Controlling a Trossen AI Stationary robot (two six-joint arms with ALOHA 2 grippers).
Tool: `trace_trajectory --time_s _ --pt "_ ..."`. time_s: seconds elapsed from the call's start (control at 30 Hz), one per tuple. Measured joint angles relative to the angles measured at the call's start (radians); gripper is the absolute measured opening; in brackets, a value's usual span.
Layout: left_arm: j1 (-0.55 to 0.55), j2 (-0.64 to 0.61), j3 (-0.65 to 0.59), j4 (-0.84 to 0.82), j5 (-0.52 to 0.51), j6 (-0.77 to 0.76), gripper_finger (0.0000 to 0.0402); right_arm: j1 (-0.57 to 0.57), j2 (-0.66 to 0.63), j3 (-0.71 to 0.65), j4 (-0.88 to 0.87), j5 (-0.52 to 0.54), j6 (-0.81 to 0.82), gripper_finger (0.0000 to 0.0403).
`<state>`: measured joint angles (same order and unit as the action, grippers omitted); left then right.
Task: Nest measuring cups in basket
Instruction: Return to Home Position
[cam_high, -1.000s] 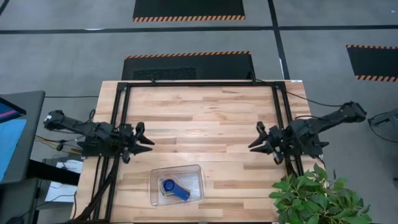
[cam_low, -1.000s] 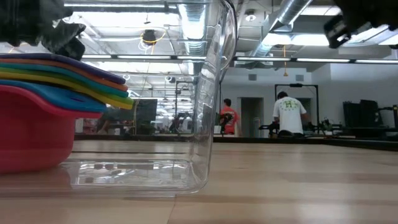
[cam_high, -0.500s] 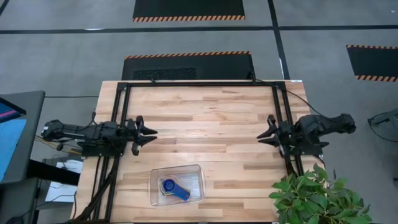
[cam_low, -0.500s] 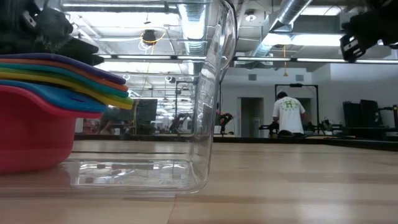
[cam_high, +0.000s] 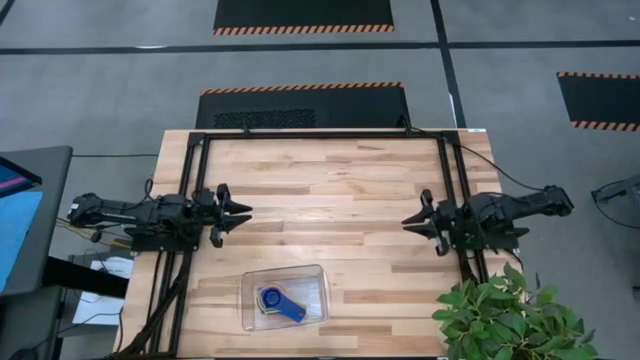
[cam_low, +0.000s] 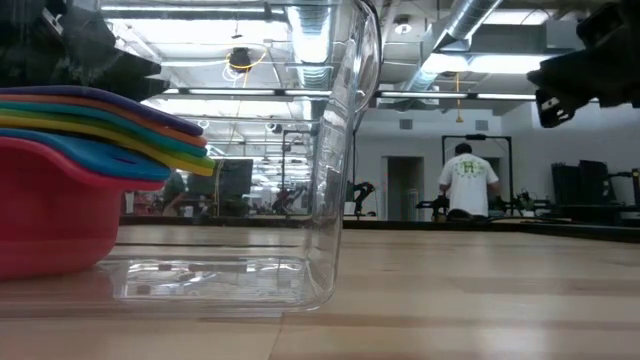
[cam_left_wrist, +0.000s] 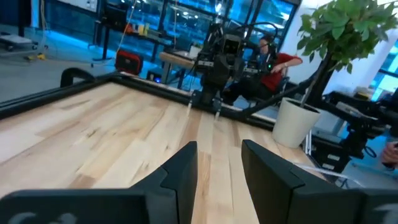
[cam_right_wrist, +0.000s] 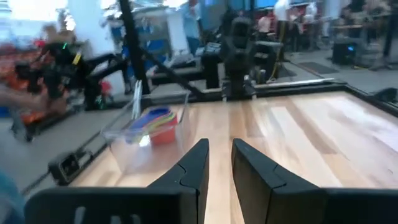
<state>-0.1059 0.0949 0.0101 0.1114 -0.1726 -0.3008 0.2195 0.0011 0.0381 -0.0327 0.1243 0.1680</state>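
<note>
measuring cups nested inside the basket, table edge just beside it. your left gripper and right gripper: released, empty, well clear of basket either side, bare wood between.

The bench is pale wood planking, smooth with a soft sheen. The basket is clear, glossy plastic, and the measuring cups are smooth coloured plastic. The left end effector looks matt black.
</note>
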Motion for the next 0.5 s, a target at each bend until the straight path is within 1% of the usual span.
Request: trace_trajectory --time_s 0.03,0.13,0.33,0.43,0.5 --pt "0.000 -0.004 0.000 -0.003 0.000 0.000 0.0116 0.000 0.003 -0.009 0.026 -0.018 -0.029 0.0093" --pt "0.000 -0.006 0.000 0.001 0.002 -0.007 0.0116 -0.001 0.000 -0.013 0.029 -0.046 -0.066 0.0093" --pt "0.000 -0.006 -0.001 -0.040 -0.034 -0.016 0.0116 -0.036 0.001 -0.013 0.024 -0.046 -0.097 0.0093" --pt "0.000 -0.002 -0.002 -0.052 -0.024 -0.015 0.0116 -0.061 0.001 -0.013 0.023 -0.046 -0.112 0.0093" --pt "0.000 -0.002 -0.002 -0.054 -0.015 -0.003 0.0116 -0.074 0.007 -0.014 0.022 -0.046 -0.090 0.0093"
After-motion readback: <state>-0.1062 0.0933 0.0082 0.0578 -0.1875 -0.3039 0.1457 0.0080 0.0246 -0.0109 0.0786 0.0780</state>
